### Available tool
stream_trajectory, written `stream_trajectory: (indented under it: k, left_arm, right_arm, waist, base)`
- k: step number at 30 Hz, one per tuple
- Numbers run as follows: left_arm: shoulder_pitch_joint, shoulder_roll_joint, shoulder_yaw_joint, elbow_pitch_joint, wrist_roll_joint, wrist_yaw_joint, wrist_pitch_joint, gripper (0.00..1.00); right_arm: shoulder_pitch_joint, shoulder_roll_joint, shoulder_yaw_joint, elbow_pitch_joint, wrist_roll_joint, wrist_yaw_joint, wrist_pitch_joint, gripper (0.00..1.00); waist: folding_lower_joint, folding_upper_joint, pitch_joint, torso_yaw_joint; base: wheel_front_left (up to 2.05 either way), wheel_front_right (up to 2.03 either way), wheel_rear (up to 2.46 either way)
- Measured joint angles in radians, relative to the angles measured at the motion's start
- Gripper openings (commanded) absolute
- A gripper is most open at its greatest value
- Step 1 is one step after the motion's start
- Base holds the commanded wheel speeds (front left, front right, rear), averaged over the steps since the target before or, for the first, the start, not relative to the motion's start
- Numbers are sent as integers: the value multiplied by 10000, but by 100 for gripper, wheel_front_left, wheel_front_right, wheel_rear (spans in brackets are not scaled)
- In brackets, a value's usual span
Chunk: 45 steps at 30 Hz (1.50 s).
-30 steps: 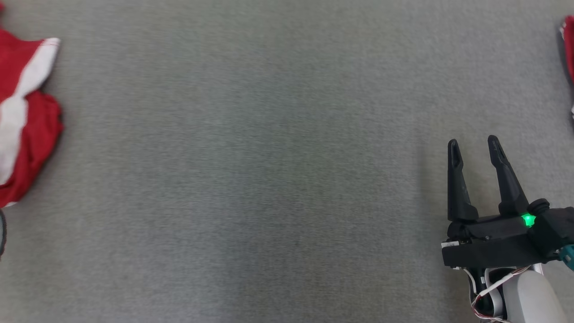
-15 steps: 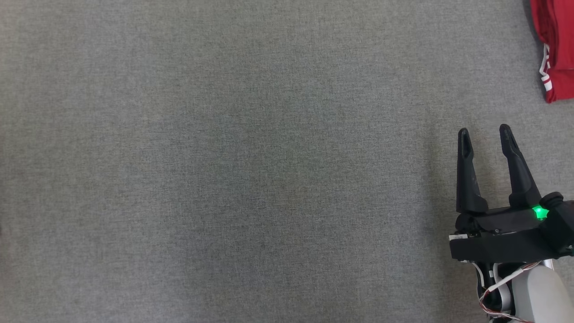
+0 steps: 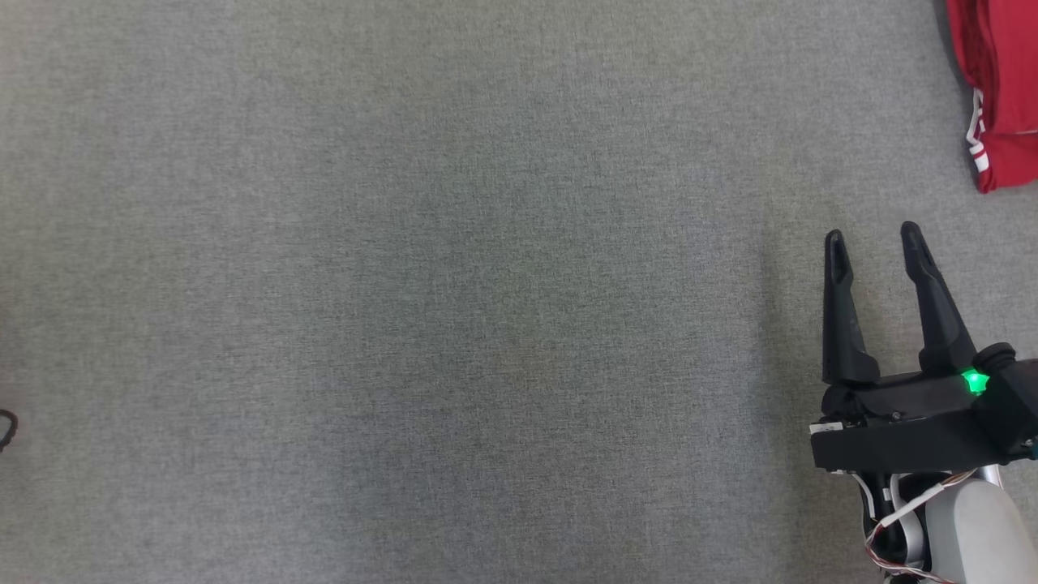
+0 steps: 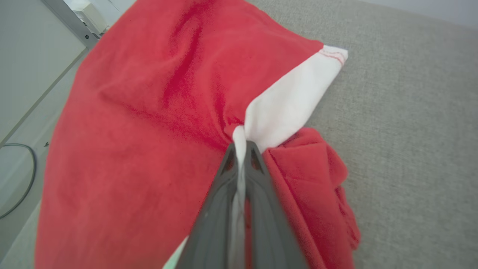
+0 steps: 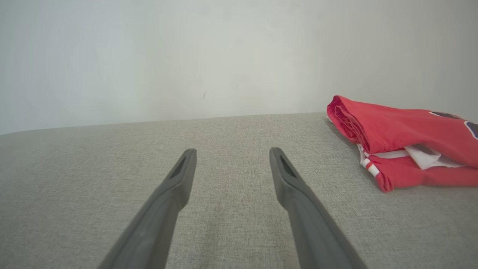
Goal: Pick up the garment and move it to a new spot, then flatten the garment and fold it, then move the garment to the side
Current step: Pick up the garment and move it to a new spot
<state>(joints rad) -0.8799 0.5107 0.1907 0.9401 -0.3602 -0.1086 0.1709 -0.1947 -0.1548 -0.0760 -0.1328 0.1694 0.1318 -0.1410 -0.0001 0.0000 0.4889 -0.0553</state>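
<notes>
A crumpled red garment (image 4: 149, 112) with a white panel lies at the edge of the grey cloth-covered table (image 4: 410, 112). My left gripper (image 4: 242, 144) is shut on it, pinching a fold where white meets red, and the cloth bunches at the fingertips. Over the table's near right part my right gripper (image 3: 872, 235) hangs open with nothing between its fingers (image 5: 175, 179).
A second red garment (image 3: 1001, 97), folded with white trim, lies at the far right of the table (image 5: 403, 142). Past the table's left edge are pale floor and a dark cable (image 4: 22, 179). A wall stands behind the table.
The head camera has swung to the right: the crumpled garment has slid out of its left edge and the folded one has come further in. My left gripper has shut.
</notes>
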Motion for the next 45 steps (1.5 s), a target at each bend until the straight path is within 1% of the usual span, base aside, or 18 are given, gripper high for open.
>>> stream_trajectory:
  k: [4, 8, 13, 18, 20, 21, 23, 30, 32, 33, 34, 39, 42, 45]
  left_arm:
    - [-84, 0, 4, -138, 17, 29, -821, 0]
    - [-426, -63, -148, -640, 25, -46, -1467, 0]
    - [-645, -119, -779, -1574, 290, -121, -1916, 0]
    - [-787, -150, -1519, -2771, 518, -157, -2042, 0]
    - [-947, -238, -1816, -3340, 502, -161, -1939, 0]
    - [-947, -238, -1816, -3340, 502, -161, -1939, 0]
    - [-1098, -339, -2134, -3956, 458, -163, -1756, 0]
    - [-1388, -1014, -3271, -6057, 153, -226, -972, 0]
    - [-1415, -1267, -3557, -6516, 94, -226, -794, 0]
    - [-1419, -1563, -3835, -6861, 65, -226, -665, 0]
    - [-1417, -1718, -3979, -7031, 52, -226, -616, 0]
    - [-1270, -2514, -4638, -7524, 21, -142, -491, 0]
    - [-954, -2869, -4884, -7593, -36, -52, -499, 0]
    - [-418, -3080, -5079, -7526, -86, 35, -585, 0]
  right_arm:
    - [10, 13, -4, 117, 29, 0, -21, 100]
    - [34, 63, 77, 349, 144, 0, -104, 100]
    - [66, 222, 251, 832, 270, 0, -337, 100]
    - [116, 412, 343, 1340, 401, 0, -617, 100]
    - [138, 512, 399, 1509, 453, 0, -709, 100]
    - [138, 512, 399, 1509, 453, 0, -709, 100]
    - [151, 589, 453, 1693, 548, 0, -802, 100]
    - [214, 828, 621, 2257, 775, 0, -1060, 100]
    - [228, 855, 640, 2416, 851, 0, -1091, 100]
    - [237, 890, 671, 2525, 888, 0, -1147, 100]
    - [237, 909, 694, 2577, 932, 0, -1156, 100]
    - [299, 957, 683, 2700, 951, 0, -1191, 100]
    - [312, 976, 713, 2734, 1012, 0, -1193, 100]
    - [307, 993, 759, 2702, 1032, 0, -1202, 100]
  waist:
    - [0, 1, -200, 54]
    - [0, 0, -513, 120]
    - [0, 0, -997, 161]
    - [0, 0, -1516, 50]
    - [-1, -1, -1699, -68]
    - [-1, -1, -1699, -68]
    - [-1, -1, -1842, -250]
    - [-1, 0, -2180, -1117]
    - [0, 0, -2255, -1387]
    - [0, 0, -2325, -1665]
    - [0, 0, -2361, -1806]
    - [0, 0, -2526, -2460]
    - [0, -1, -2592, -2792]
    - [0, -1, -2635, -3053]
  base:
    - [0, 0, 0]
    - [0, 0, 0]
    - [0, 0, 0]
    - [0, 0, 0]
    - [0, 0, 0]
    - [0, 0, 0]
    - [0, 0, 0]
    - [0, 0, 0]
    - [0, 0, 0]
    - [0, 0, 0]
    - [0, 0, 0]
    - [0, 0, 0]
    - [0, 0, 0]
    - [0, 0, 0]
